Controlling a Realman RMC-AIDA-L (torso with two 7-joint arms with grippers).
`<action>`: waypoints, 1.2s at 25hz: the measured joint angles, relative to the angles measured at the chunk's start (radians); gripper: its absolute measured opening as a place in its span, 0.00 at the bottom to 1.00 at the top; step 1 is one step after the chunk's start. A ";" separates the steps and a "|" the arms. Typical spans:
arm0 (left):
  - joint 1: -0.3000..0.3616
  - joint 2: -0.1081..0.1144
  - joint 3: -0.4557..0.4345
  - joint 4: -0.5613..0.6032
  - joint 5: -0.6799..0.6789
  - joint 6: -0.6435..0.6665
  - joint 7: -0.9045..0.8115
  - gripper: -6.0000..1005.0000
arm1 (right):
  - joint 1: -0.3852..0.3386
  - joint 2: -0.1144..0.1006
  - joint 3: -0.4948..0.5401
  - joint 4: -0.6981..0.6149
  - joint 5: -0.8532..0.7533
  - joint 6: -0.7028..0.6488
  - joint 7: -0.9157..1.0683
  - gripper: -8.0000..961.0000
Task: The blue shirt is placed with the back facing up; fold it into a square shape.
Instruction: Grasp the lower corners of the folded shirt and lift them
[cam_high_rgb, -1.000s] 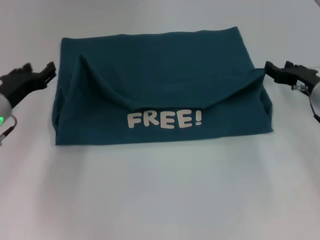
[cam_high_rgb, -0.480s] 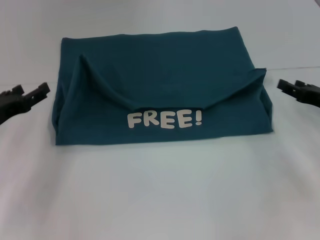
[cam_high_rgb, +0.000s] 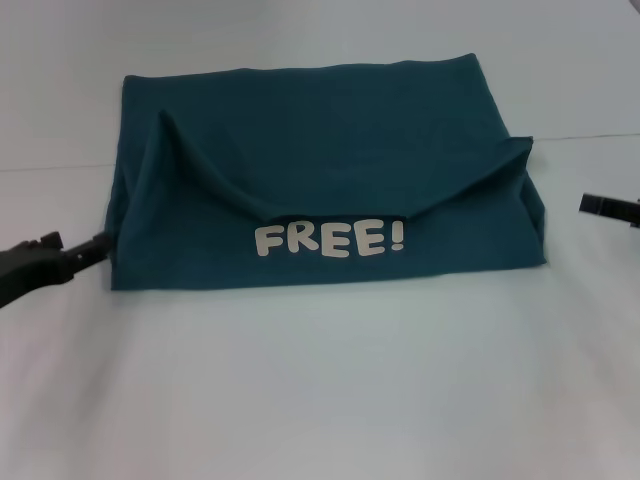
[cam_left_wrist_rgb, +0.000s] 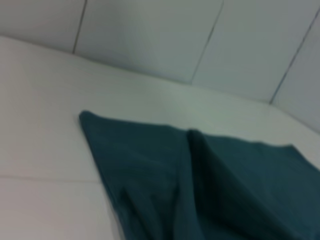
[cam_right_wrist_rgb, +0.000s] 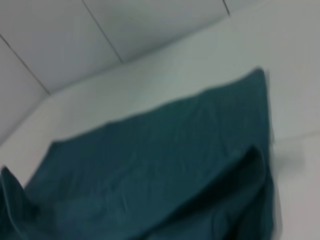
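Observation:
The blue shirt (cam_high_rgb: 320, 150) lies folded into a wide rectangle in the middle of the white table (cam_high_rgb: 320, 390). White letters reading FREE! (cam_high_rgb: 330, 240) show on its near fold, and two loose flaps rise at its left and right sides. My left gripper (cam_high_rgb: 75, 250) is low at the shirt's near left corner, open and empty. My right gripper (cam_high_rgb: 608, 207) shows only at the picture's right edge, clear of the shirt's right side. The left wrist view shows the shirt (cam_left_wrist_rgb: 200, 180) and one raised fold. In the right wrist view the shirt (cam_right_wrist_rgb: 150, 170) is seen from its right side.
Pale wall panels (cam_left_wrist_rgb: 150, 35) stand behind the table's far edge. Bare white tabletop surrounds the shirt on every side.
Both grippers have drawn toward me from the shirt's upper side edges. The left one now sits by the near left corner, and the right one is almost out of the picture. The shirt has not moved.

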 joint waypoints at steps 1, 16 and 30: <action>-0.002 0.000 0.002 -0.001 0.010 -0.001 0.000 0.83 | 0.005 0.000 0.000 -0.005 -0.030 -0.002 0.021 0.64; -0.035 -0.021 0.177 -0.011 0.093 -0.141 0.001 0.80 | 0.024 -0.003 0.011 -0.015 -0.087 -0.030 0.088 0.64; -0.042 -0.029 0.213 -0.016 0.117 -0.210 0.001 0.77 | 0.018 0.000 0.012 -0.016 -0.086 -0.033 0.092 0.64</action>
